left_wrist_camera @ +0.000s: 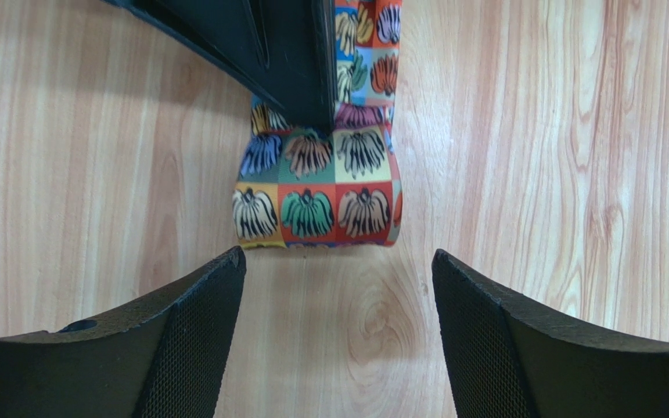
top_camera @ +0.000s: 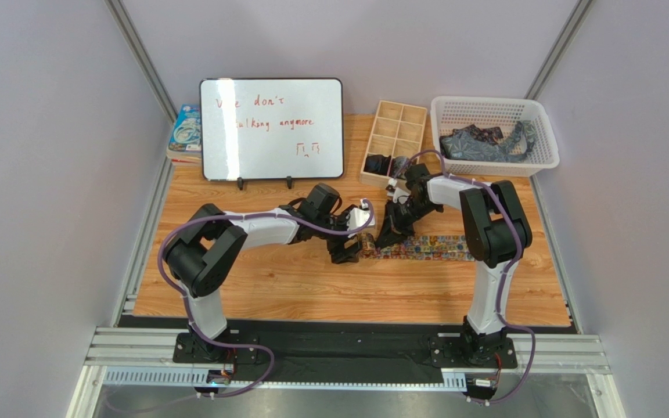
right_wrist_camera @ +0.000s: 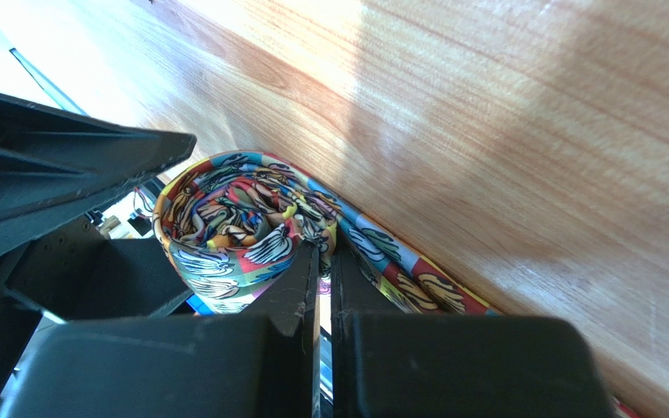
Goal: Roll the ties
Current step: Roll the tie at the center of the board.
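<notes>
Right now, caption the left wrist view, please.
Open left gripper faces the rolled end of the multicoloured tie on wooden table.

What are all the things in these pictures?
Multicoloured printed fabric tie: one, yellow-red-blue, mid-table, one end rolled.
Dark fabric ties: a heap, blue-grey, in the basket.
Dark rolled ties: seemingly two, black, tray's near compartments.
White plastic basket: one, far right corner.
Wooden compartment tray: one, pale, beside the basket.
White dry-erase board: one, red writing, standing far left.
Blue printed packet: one, behind the board's left edge.
Wooden table: one, light brown.
Left gripper: black, open, facing the roll.
Right gripper: black, shut on the tie's roll.
</notes>
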`<state>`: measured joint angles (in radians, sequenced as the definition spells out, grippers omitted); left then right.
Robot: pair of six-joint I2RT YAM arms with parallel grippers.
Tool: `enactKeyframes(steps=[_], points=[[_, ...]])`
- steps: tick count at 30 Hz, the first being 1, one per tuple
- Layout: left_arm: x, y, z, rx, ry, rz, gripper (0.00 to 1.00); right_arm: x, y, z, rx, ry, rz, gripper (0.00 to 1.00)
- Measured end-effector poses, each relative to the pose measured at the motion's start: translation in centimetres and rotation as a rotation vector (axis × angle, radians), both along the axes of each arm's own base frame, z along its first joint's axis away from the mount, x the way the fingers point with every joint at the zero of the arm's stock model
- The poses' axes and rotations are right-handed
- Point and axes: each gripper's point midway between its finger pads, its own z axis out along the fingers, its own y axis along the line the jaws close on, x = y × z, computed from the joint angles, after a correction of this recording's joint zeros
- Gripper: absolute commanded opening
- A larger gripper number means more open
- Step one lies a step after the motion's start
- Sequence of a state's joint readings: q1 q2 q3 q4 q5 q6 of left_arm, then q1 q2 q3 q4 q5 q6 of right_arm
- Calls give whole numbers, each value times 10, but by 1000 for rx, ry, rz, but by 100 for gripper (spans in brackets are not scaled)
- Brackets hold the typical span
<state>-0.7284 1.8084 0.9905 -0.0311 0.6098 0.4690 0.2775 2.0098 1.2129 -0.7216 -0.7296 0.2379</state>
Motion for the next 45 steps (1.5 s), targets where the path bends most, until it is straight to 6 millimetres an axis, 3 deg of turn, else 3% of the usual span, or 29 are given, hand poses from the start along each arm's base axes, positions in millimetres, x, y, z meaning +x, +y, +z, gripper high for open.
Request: enactKeyframes(steps=[3, 6, 10, 13, 22, 27, 31, 45], points=[[3, -6, 3, -21, -7, 3, 84, 0, 1, 0, -6, -5, 6, 0], [9, -15, 2, -40, -20, 5, 77, -2, 6, 0, -9, -12, 21, 0], [10, -19, -3, -39, -10, 4, 54, -5, 14, 0, -10, -23, 50, 0], [5, -20, -6, -36, 4, -5, 42, -5, 17, -1, -11, -27, 56, 0], [1, -22, -6, -43, 4, -37, 25, -6, 19, -1, -23, -16, 47, 0], [-6, -17, -6, -33, -2, -89, 22, -9, 20, -1, -26, -6, 50, 0], [-11, -12, -6, -18, 2, -114, 30, -12, 23, -1, -28, 2, 57, 0], [-9, -22, -9, 150, -16, 10, 30, -14, 27, -1, -89, 33, -3, 0]])
